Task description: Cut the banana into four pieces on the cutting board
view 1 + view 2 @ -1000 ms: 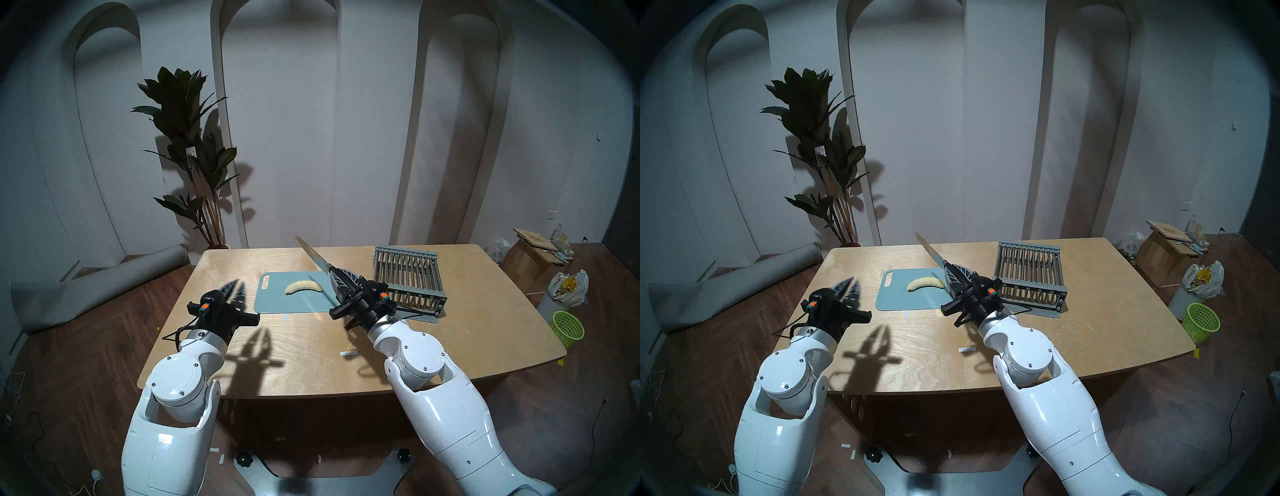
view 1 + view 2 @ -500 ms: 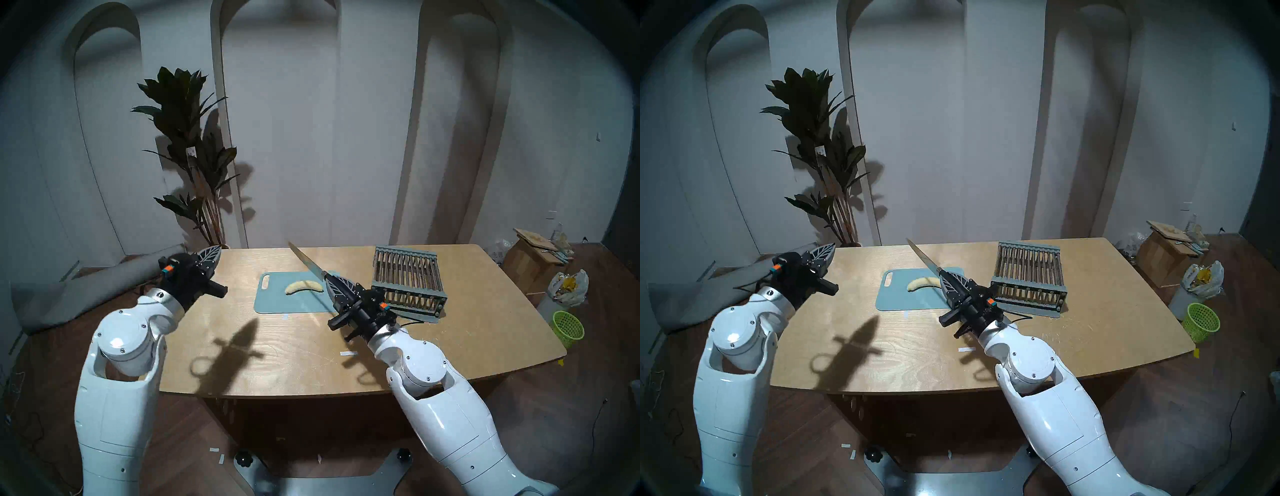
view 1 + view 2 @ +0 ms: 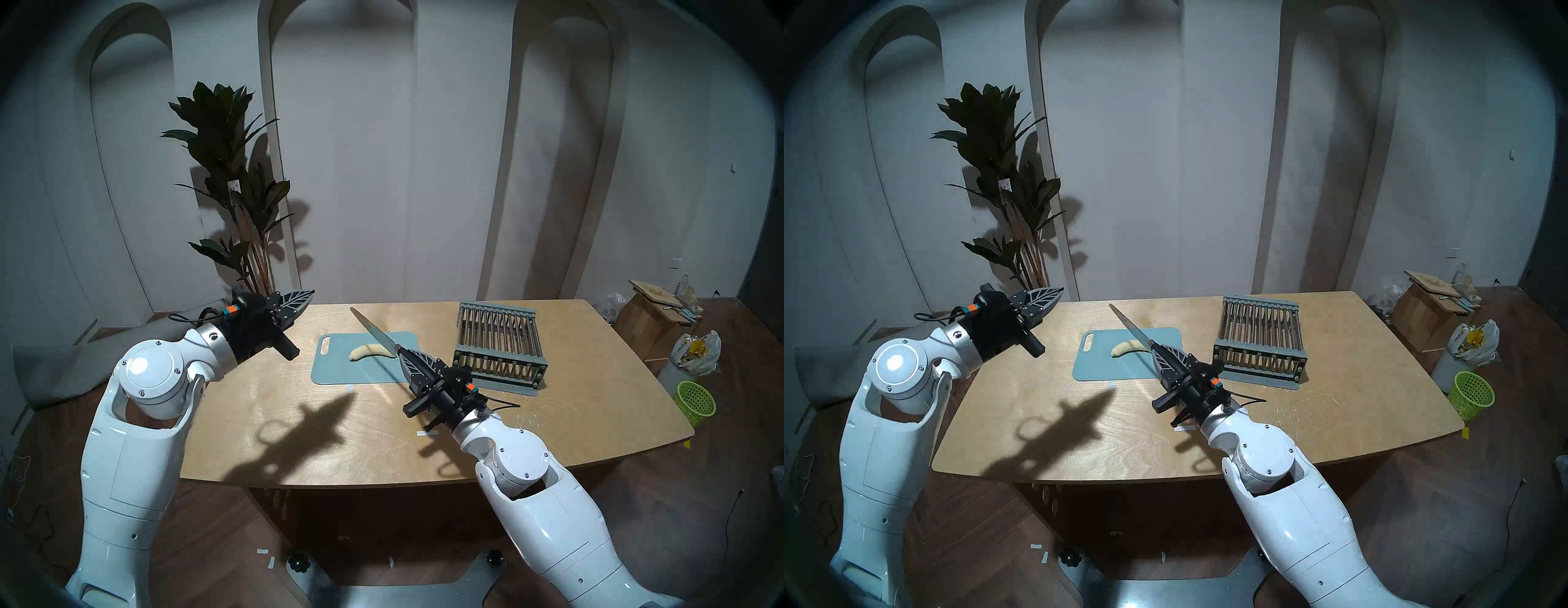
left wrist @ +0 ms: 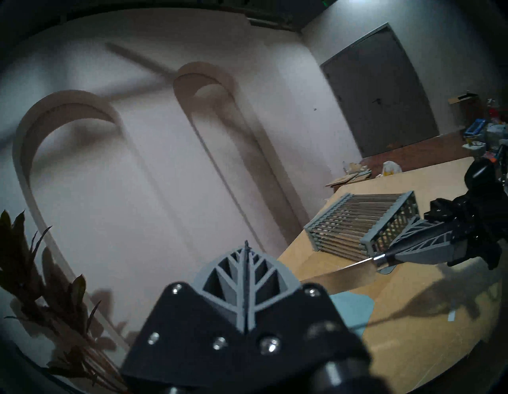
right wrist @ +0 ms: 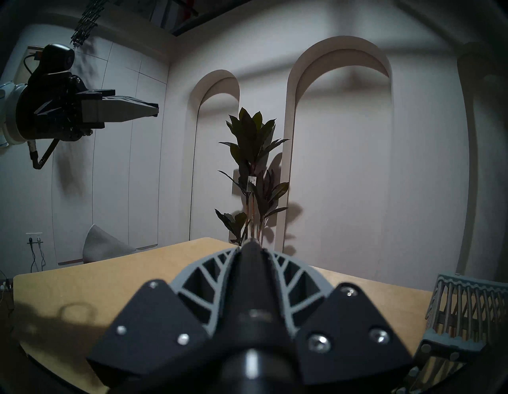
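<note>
A peeled pale banana [image 3: 365, 351] [image 3: 1123, 348] lies whole on the blue-grey cutting board [image 3: 335, 369] [image 3: 1096, 367], mid-table. My right gripper [image 3: 403, 356] [image 3: 1157, 350] [image 5: 253, 246] is shut on a knife's black handle at the board's right edge. The long blade [image 3: 375, 331] [image 3: 1132, 326] [image 4: 353, 265] slants up and to the far left, crossing over the banana's right end; contact cannot be told. My left gripper [image 3: 312, 293] [image 3: 1060, 291] [image 4: 246, 249] is shut and empty, raised over the table's left side, just left of the board.
A grey slatted rack [image 3: 498, 344] [image 4: 362, 223] [image 5: 467, 302] stands right of the board, close behind my right wrist. A strip of white tape [image 3: 426, 433] lies near the front. Off the table are a plant [image 3: 237, 191], a rolled mat [image 3: 106, 352] and a green basket [image 3: 695, 401].
My left arm swung out left, then rose, its fingers closing fully. My right gripper drew back toward me, and the knife blade came lower across the banana.
</note>
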